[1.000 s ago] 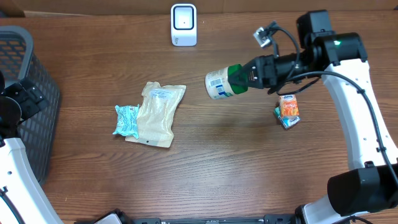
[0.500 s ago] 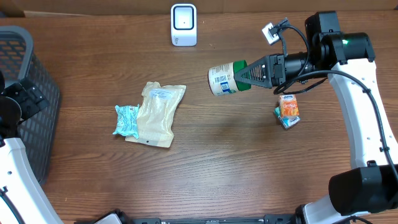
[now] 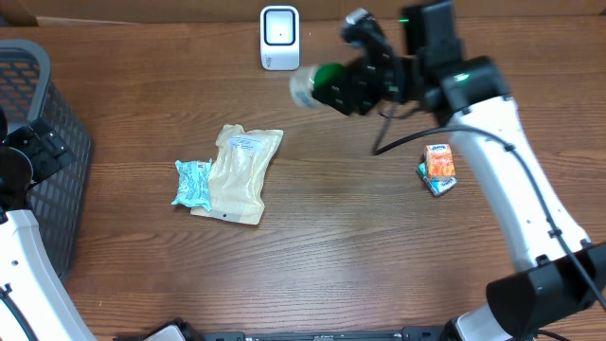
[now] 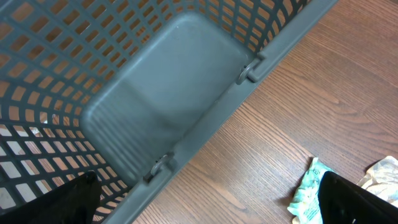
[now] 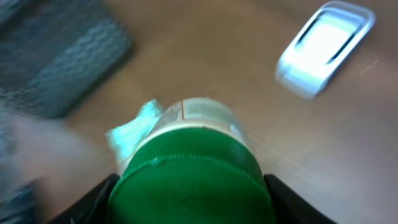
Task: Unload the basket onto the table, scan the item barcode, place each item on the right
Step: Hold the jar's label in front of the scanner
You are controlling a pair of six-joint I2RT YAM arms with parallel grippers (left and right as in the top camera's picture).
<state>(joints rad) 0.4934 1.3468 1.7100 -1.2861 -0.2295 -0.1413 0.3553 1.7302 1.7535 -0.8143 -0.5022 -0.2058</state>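
Moved: right arm, swung toward scanner (image 3: 279, 37); right gripper (image 3: 339, 87) clamps jar (image 3: 305, 87) by ribbed green lid (image 5: 189, 180), probably plastic; left gripper (image 4: 217, 202) gaping near lattice basket (image 4: 174, 93).

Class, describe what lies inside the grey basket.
Nothing shows inside the basket: the left wrist view gives only grey mesh and a solid panel. Parts outside the frame or behind the left gripper's fingers cannot be checked.

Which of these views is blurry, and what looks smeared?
Right wrist: strongly motion-blurred, the green-capped jar and white scanner both soft. Overhead: the jar, right gripper and right forearm smear; the tan pouch is crisp. Left wrist: sharp on the basket.
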